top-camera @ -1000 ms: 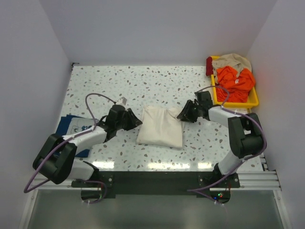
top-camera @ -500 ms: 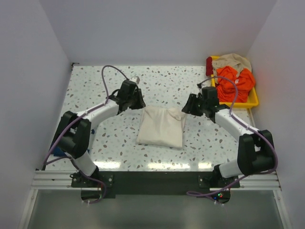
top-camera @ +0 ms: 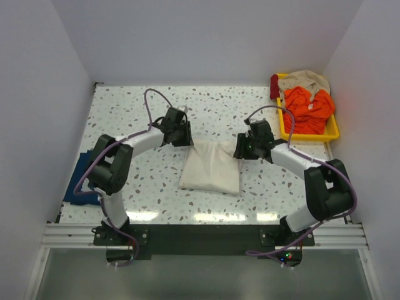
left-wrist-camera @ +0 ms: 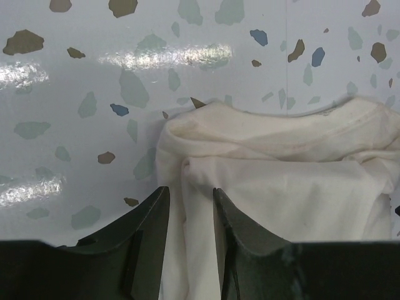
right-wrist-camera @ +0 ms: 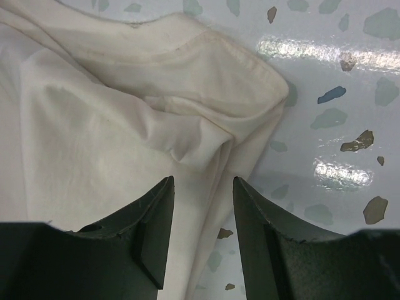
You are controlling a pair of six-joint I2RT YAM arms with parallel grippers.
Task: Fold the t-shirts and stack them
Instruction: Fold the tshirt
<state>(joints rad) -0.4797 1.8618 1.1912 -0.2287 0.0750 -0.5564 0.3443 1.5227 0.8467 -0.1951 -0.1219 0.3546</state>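
The cream t-shirt (top-camera: 211, 167) lies folded into a rectangle at the table's middle. My left gripper (top-camera: 185, 139) is at its far left corner. In the left wrist view that gripper (left-wrist-camera: 189, 192) is open, its jaws astride the folded left edge of the cream cloth (left-wrist-camera: 281, 181). My right gripper (top-camera: 240, 150) is at the far right corner. It (right-wrist-camera: 203, 182) is open too, with a rumpled fold of the shirt (right-wrist-camera: 112, 125) and its right edge lying between the jaws. The navy t-shirt (top-camera: 78, 187) lies at the table's left edge, partly behind the left arm.
A yellow tray (top-camera: 309, 135) at the back right holds orange cloth (top-camera: 306, 103) and a beige garment (top-camera: 306, 79). A dark red item (top-camera: 274, 86) is at the tray's far left corner. White walls close in on three sides.
The left gripper has come from beside the cream shirt to its far left corner. The left arm swung forward and right, uncovering more of the navy shirt. Both sets of jaws stand a little wider.
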